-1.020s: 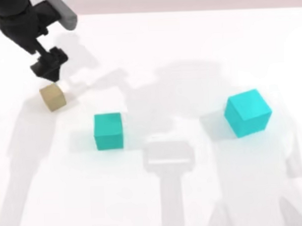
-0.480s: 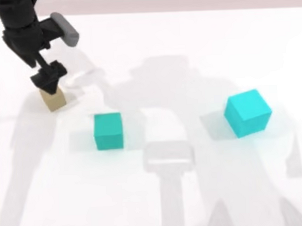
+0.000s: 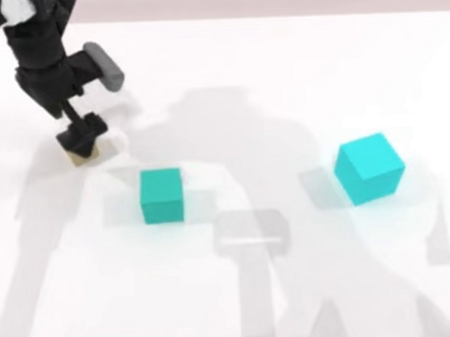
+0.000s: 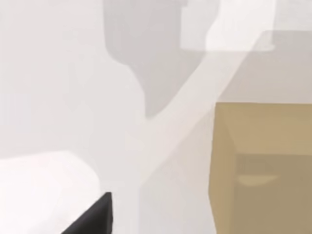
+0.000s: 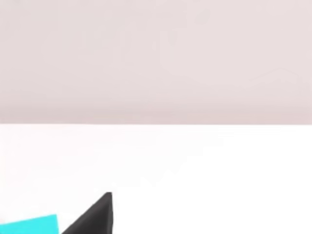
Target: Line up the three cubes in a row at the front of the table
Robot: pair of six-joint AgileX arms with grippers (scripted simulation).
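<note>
White table is carrying 3 cubes, and left gripper, grip unclear, is covering tan cube, risking knocking it sideways.

A rendered simulation, not a real room: the table is a flat, featureless white, its far edge meets a pale pink strip, and the cubes are plain.

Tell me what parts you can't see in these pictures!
- Tan-brown cube: in the top view the left gripper covers most of it; the left wrist view's edge cuts it off.
- Left gripper's grip: whether it is shut on that cube cannot be told.
- Right gripper: missing from the top view; its wrist view shows only a dark tip.
</note>
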